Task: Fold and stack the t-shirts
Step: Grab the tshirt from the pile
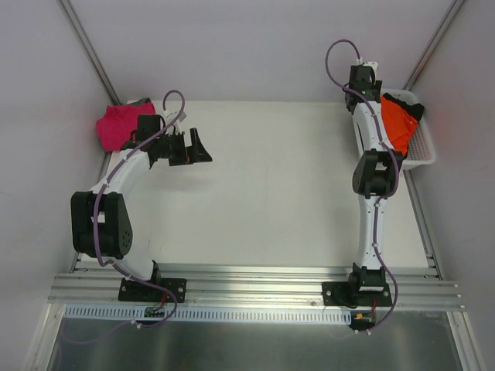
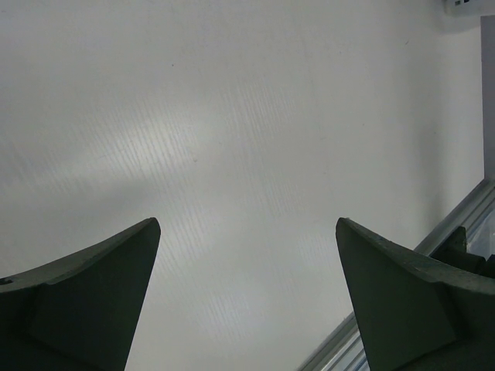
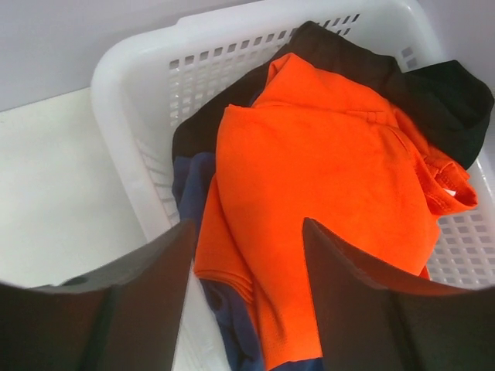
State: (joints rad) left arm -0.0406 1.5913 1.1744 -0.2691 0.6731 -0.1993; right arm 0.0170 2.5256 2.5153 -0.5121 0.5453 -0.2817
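Note:
A bright orange t-shirt point(image 3: 325, 162) lies crumpled on top in the white mesh basket point(image 3: 124, 69). Under it are a black t-shirt point(image 3: 441, 93) and a dark blue one point(image 3: 193, 185). My right gripper point(image 3: 247, 224) hangs over the basket's left side, open, with its jaws on either side of the orange cloth's lower fold. Nothing is pinched between them. A magenta-pink t-shirt point(image 1: 120, 127) lies bunched at the table's far left corner. My left gripper point(image 1: 193, 147) hovers wide open just right of it, over bare table, holding nothing.
The basket point(image 1: 424, 151) sits at the table's far right corner against the side wall. Metal frame posts run up from both back corners. An aluminium rail point(image 1: 255, 286) crosses the near edge by the arm bases.

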